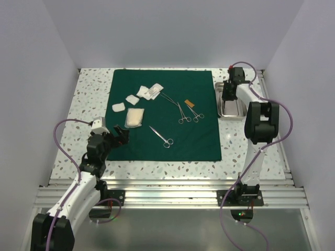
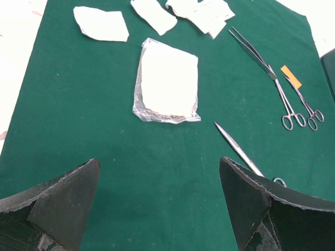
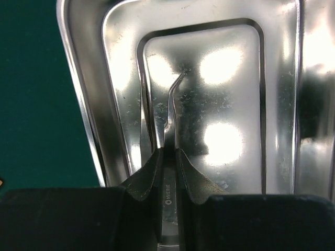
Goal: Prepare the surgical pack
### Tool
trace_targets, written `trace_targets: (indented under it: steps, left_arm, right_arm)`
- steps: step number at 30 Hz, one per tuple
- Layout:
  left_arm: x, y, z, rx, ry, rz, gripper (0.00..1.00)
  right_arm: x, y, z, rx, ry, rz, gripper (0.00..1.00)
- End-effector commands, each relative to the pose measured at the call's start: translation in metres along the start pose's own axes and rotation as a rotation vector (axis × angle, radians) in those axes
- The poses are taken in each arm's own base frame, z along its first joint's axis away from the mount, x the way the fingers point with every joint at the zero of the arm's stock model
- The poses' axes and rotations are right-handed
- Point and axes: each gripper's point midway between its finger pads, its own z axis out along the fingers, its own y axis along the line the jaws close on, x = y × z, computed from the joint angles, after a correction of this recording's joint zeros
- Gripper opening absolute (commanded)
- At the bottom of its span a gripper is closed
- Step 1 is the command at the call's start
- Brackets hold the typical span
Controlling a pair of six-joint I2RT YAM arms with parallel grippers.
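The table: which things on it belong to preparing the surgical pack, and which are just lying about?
For the job: green drape, steel tray, forceps in the right gripper, scissors, clamps, gauze pads, bagged gauze.
Lying about: probably just the small orange tag.

I get an evenly lit, sharp overhead view with only faint shadows. My right wrist feed suffers — the steel tray (image 3: 235, 104) throws white glare in several hot spots. On the left wrist feed the near fingers (image 2: 63, 204) look soft.
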Motion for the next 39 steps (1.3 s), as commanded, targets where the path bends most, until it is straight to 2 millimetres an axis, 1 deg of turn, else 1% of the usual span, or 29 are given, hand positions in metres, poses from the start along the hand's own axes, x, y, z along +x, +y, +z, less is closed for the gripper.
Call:
trace_targets:
  steps: [1,6,13,16,21,23,24,27,28,30,31,32,33,34,35,36,37,38,39]
  left_arm:
    - [-0.023,-0.014,0.001,0.047,-0.063,0.018,1.0]
    - [-0.022,-0.014,0.002,0.052,-0.061,0.018,1.0]
    - [-0.023,-0.015,0.001,0.053,-0.067,0.02,1.0]
    - [-0.023,-0.015,0.001,0.055,-0.071,0.019,1.0]
    - [-0.023,-0.014,0.001,0.053,-0.07,0.021,1.0]
    - [-0.022,-0.013,0.001,0.051,-0.07,0.021,1.0]
    - [-0.023,-0.014,0.0,0.053,-0.072,0.021,1.0]
    - [-0.023,-0.015,0.0,0.056,-0.074,0.021,1.0]
    - [-0.023,-0.015,0.0,0.056,-0.074,0.021,1.0]
    - [-0.023,-0.015,0.0,0.058,-0.074,0.021,1.0]
    - [-0.024,-0.014,0.001,0.056,-0.076,0.021,1.0]
    - [-0.024,-0.015,0.0,0.057,-0.075,0.021,1.0]
    - [-0.023,-0.015,0.001,0.058,-0.073,0.021,1.0]
    - [-0.023,-0.015,0.001,0.058,-0.074,0.021,1.0]
    - [-0.023,-0.015,0.001,0.058,-0.074,0.022,1.0]
    - [-0.023,-0.015,0.001,0.058,-0.074,0.023,1.0]
    - [-0.024,-0.015,0.001,0.057,-0.075,0.022,1.0]
    - [-0.023,-0.015,0.001,0.058,-0.074,0.023,1.0]
    - [-0.024,-0.015,0.001,0.059,-0.076,0.022,1.0]
  right_arm:
    - [0.008,-0.008,0.012,0.04,0.016,-0.003,0.01]
    - [0.015,-0.012,0.015,0.064,0.04,0.005,0.06]
    - [0.011,-0.011,0.01,0.062,0.037,0.013,0.14]
    - [0.007,-0.01,0.006,0.061,0.031,0.013,0.22]
    - [0.008,-0.009,0.007,0.053,0.04,0.014,0.24]
    - [0.006,-0.008,0.004,0.049,0.039,0.018,0.24]
    - [-0.001,-0.007,-0.005,0.045,0.015,0.023,0.24]
    - [-0.018,-0.007,-0.024,0.039,-0.044,0.024,0.28]
    - [-0.033,-0.006,-0.041,0.031,-0.09,0.027,0.3]
    - [-0.042,-0.003,-0.056,0.016,-0.121,0.02,0.32]
    - [-0.051,0.001,-0.074,-0.003,-0.155,0.02,0.34]
    - [-0.054,0.008,-0.082,-0.024,-0.171,0.015,0.35]
    - [-0.05,0.012,-0.087,-0.029,-0.174,0.006,0.36]
    - [-0.051,0.018,-0.094,-0.036,-0.187,-0.004,0.38]
    - [-0.054,0.031,-0.108,-0.061,-0.214,-0.024,0.39]
    - [-0.051,0.036,-0.112,-0.064,-0.215,-0.041,0.41]
    - [-0.052,0.044,-0.123,-0.077,-0.232,-0.052,0.43]
    - [-0.047,0.06,-0.128,-0.099,-0.234,-0.083,0.45]
    - [-0.039,0.067,-0.13,-0.109,-0.225,-0.098,0.46]
